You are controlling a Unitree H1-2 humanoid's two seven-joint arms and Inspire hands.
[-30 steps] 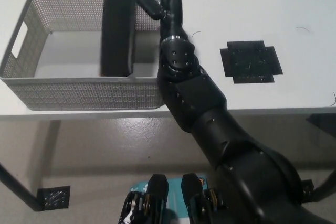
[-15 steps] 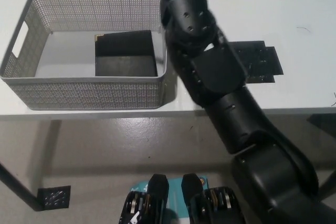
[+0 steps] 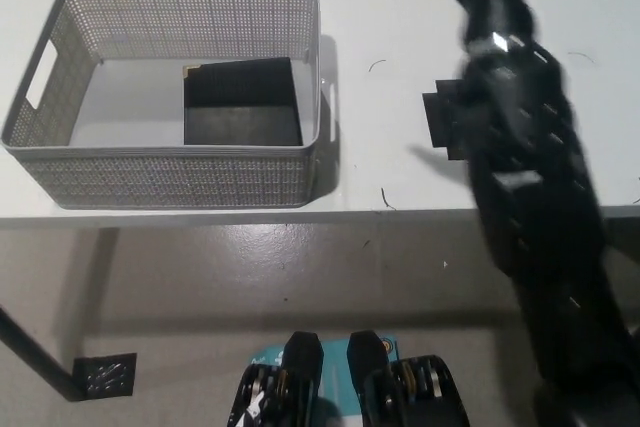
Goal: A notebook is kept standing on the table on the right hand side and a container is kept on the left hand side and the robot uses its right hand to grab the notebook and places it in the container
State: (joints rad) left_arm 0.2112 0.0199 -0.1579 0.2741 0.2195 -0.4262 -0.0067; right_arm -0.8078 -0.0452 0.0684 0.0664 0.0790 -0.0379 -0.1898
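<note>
notebook (image 3: 243,103): I'm seeing it lying flat in the container (image 3: 180,182), no longer upright in my grip | right arm (image 3: 530,177): I'm swinging it away rightward, clear of the basket, blurred in motion | hand: passing out of view beyond the top edge

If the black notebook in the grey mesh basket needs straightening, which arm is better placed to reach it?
Right, as a judgement. Only the black right arm is stretched over the white table to the right of the grey mesh basket; its hand is out of frame. The black notebook lies flat in the basket's right side. The left hand is visible at the bottom.
</note>
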